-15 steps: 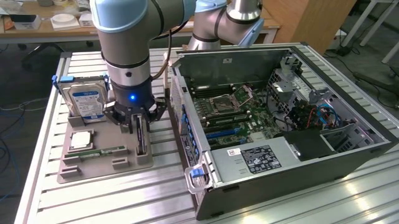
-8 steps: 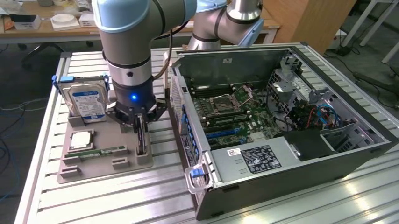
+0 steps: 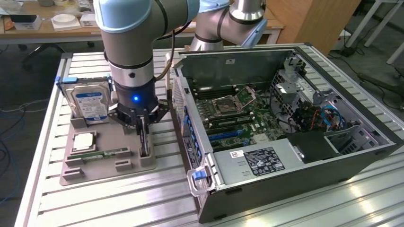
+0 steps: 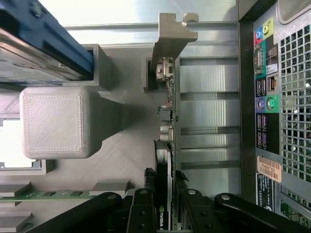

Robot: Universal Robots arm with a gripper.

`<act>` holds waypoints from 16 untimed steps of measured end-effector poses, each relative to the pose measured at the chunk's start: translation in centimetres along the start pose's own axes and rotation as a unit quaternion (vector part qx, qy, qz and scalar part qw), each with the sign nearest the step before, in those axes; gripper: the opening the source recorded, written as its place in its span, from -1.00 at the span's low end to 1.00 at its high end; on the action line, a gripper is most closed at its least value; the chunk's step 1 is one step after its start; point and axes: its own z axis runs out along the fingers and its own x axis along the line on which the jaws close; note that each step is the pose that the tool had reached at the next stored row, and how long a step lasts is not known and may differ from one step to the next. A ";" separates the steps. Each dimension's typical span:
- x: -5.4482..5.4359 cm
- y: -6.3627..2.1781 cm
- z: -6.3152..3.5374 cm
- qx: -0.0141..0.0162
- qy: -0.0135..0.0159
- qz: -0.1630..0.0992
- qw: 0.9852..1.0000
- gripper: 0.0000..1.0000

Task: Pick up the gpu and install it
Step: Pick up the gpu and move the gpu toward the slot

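The gpu (image 3: 144, 142) stands on edge in a slot of the grey tray (image 3: 107, 168), a thin dark card with its pale metal bracket (image 4: 171, 41) at one end. My gripper (image 3: 143, 126) hangs straight down over it. In the wrist view the black fingers (image 4: 147, 194) sit against both faces of the gpu (image 4: 167, 111), and my gripper (image 4: 165, 187) is shut on the card's top edge. The card still rests in the tray. The open computer case (image 3: 353, 156) lies just to the exterior view's right, its motherboard (image 3: 243, 113) exposed.
On the same tray stand a silver hard drive (image 3: 90, 101) with a blue-white label, a CPU (image 3: 84, 140) and a green memory stick (image 3: 101, 153). The case's rear port panel (image 4: 267, 97) faces the tray closely. A grey block (image 4: 56, 121) of the tray rises beside the card.
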 end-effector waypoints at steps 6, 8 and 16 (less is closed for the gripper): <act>0.0 0.00 0.00 0.000 0.000 0.000 1.000 -0.47; 0.0 0.00 0.00 0.000 0.000 0.000 1.000 -0.47; 0.1 0.01 -0.20 -0.001 0.000 0.000 1.000 -0.47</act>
